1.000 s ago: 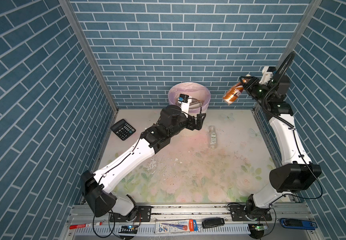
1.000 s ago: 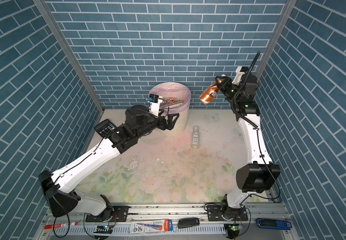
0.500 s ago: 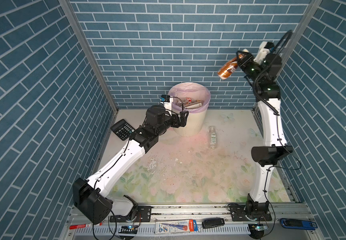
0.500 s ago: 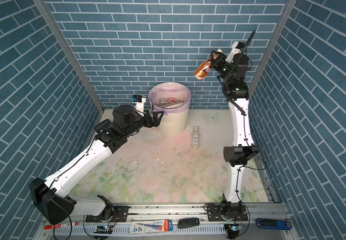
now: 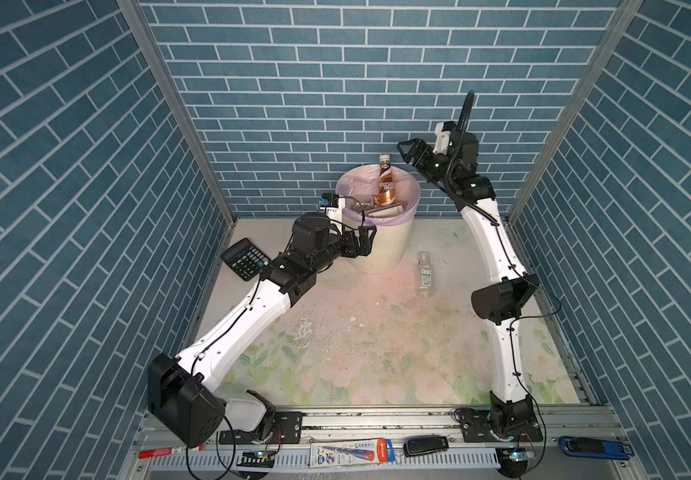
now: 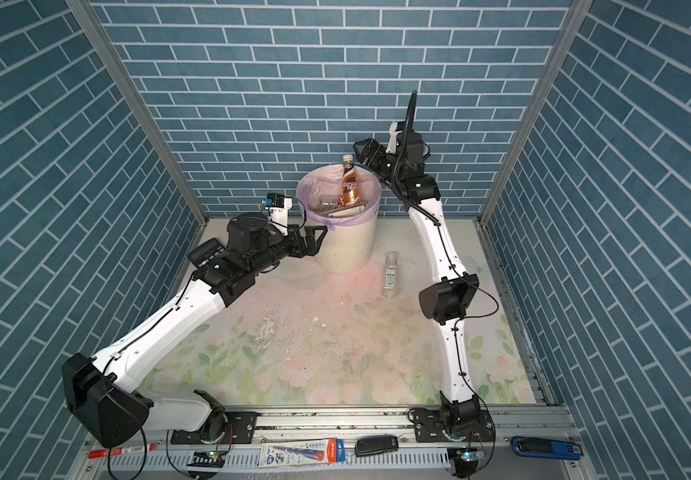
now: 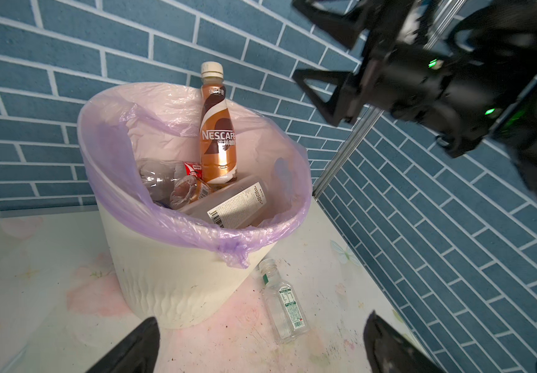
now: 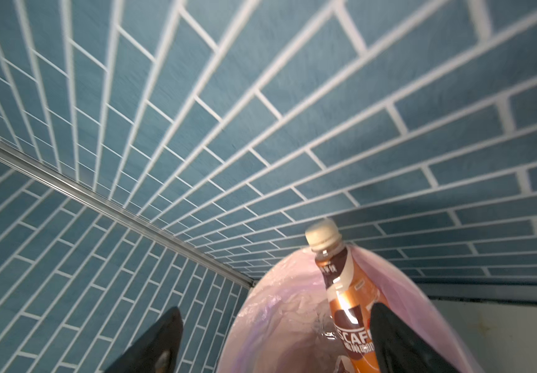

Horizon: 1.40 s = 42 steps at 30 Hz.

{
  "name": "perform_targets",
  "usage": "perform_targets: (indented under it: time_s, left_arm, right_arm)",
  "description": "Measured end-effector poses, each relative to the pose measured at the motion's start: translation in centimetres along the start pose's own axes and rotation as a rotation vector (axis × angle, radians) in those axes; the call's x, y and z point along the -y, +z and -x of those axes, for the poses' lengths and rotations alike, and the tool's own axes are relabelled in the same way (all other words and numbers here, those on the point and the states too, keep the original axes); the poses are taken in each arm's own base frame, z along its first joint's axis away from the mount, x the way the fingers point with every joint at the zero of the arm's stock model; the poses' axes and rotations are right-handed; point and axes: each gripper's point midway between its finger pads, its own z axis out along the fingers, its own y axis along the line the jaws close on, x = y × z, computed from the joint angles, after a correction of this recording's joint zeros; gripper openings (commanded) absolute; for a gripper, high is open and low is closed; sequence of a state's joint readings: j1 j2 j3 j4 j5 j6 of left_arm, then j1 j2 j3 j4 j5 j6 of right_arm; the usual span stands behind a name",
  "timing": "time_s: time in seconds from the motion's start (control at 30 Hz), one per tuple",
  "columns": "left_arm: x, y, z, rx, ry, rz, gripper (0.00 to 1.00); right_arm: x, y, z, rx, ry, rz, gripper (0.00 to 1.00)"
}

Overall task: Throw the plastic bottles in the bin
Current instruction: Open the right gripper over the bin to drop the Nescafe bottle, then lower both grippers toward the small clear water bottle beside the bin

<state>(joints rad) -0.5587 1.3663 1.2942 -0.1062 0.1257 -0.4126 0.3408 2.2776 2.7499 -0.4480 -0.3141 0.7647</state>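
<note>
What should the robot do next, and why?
Probably lower the left gripper toward the clear bottle lying on the table beside the bin. Its jaws are open and empty, the brown bottle already stands in the bin, and that clear bottle is the only one seen outside.
</note>
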Motion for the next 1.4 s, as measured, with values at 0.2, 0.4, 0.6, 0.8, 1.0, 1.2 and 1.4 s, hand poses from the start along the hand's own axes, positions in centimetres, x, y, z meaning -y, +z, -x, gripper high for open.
perform_targets:
  time_s: [0.2,0.4,0.6,0.8,1.0,1.2,1.4]
  left_arm:
    - [0.2,0.3,-0.4,-0.013,-0.008,-0.008,0.99]
    - [0.4,0.3,-0.6,-0.017,-0.009,-0.011,0.99]
    - [0.7,0.9,-1.3,-0.036,-0.012,-0.009,0.99]
    - [4.1,4.6,-4.4,-0.129,0.02,-0.037,0.99]
    - [8.2,10.1,-13.6,-0.323,0.081,-0.012,0.99]
    - [8.7,15.6,-23.0,-0.499,0.106,0.101,0.99]
    - [6.2,18.7,-27.3,-0.57,0.108,0.222,0.99]
  right_arm:
    - [-4.2,-6.2,5.8,0.122,-0.063,0.041,0.99]
    - [-3.6,-6.8,5.6,0.104,-0.088,0.018,0.99]
    - [1.7,-6.2,2.2,-0.018,-0.066,-0.102,0.99]
    - [8.0,-11.1,-1.3,-0.096,-0.006,-0.262,0.99]
    - [11.8,-19.2,-2.3,-0.041,0.035,-0.381,0.99]
    - [15.2,-24.2,-4.9,-0.012,0.079,-0.468,0.99]
    - [19.1,-25.9,-9.7,-0.069,0.18,-0.522,0.99]
